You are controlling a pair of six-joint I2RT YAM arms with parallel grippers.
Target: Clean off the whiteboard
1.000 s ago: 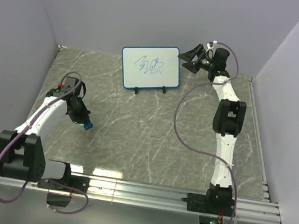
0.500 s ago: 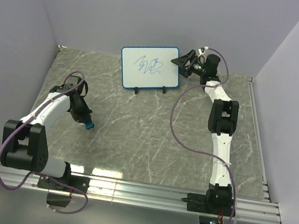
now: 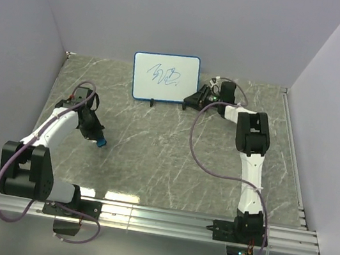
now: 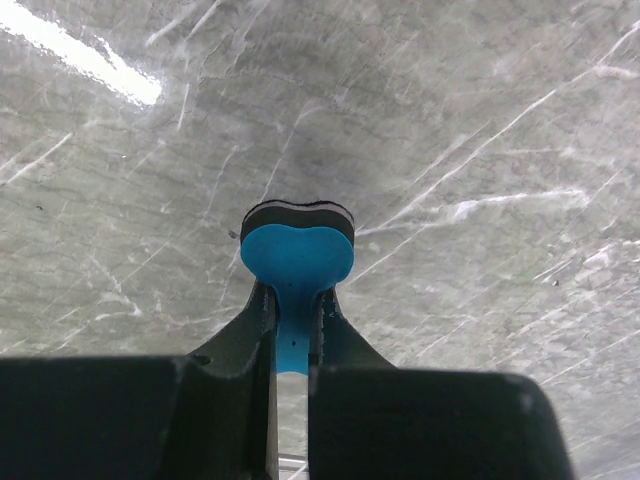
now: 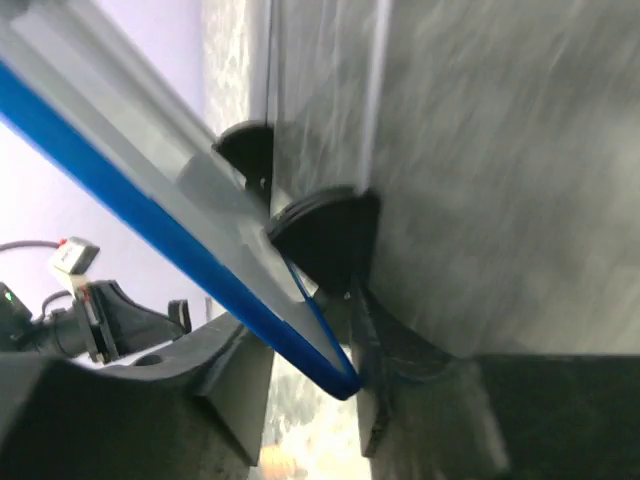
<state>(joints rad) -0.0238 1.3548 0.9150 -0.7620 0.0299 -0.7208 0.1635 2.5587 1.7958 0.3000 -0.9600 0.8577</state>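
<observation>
The whiteboard stands at the back of the table with blue scribble on its face. My right gripper is low at its lower right corner. In the right wrist view the blue-framed corner of the whiteboard slants between the two fingers of the right gripper, against both, next to a black foot. My left gripper hovers over the left side of the table, shut on the small blue eraser. In the left wrist view the eraser sticks out beyond the left gripper, with its dark felt on the far side.
Purple walls close in the marble table at the back and both sides. An aluminium rail runs along the near edge between the arm bases. The right arm's purple cable loops over the table's middle right.
The right gripper came down and left from above the whiteboard's upper right corner to its lower right corner and is closing on it. The board turned squarer and shifted slightly left. The left arm barely moved.
</observation>
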